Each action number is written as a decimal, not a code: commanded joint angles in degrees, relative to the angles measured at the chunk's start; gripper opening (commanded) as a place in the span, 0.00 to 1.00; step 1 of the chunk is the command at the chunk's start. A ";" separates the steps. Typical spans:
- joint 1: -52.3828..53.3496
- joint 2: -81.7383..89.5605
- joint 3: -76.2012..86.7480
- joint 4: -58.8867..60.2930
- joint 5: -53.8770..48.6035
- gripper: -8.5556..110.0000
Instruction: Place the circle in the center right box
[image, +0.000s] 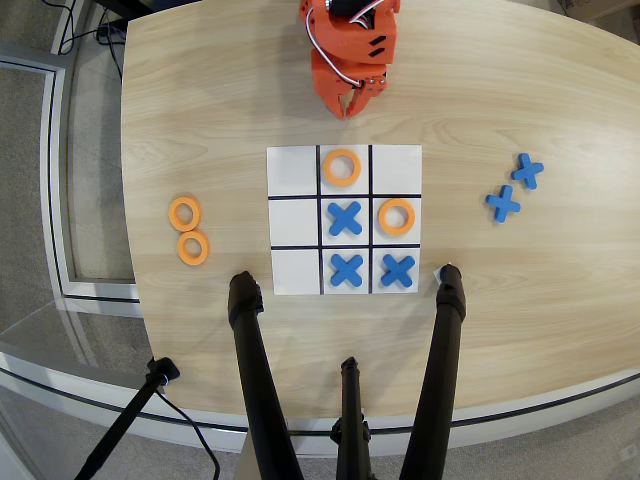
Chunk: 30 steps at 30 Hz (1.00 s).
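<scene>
Jaws (352, 103) parked above the board (295, 172), holding nothing; whether parted or closed, cannot tell. Circle (397, 216) sits inside the center right box (412, 200). Risk: arm swinging back could nudge it off-cell.

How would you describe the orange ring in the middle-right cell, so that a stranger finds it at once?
Look at the white board in the middle of the table. In its middle row, the right cell holds one orange ring. A blue cross sits left of it, another below; the other board ring is top middle.
</scene>
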 joint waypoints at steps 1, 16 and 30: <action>-1.67 -0.35 3.25 -0.53 4.22 0.07; -0.79 -0.35 3.16 -0.62 4.22 0.12; 15.56 -29.36 -24.87 -4.31 9.32 0.21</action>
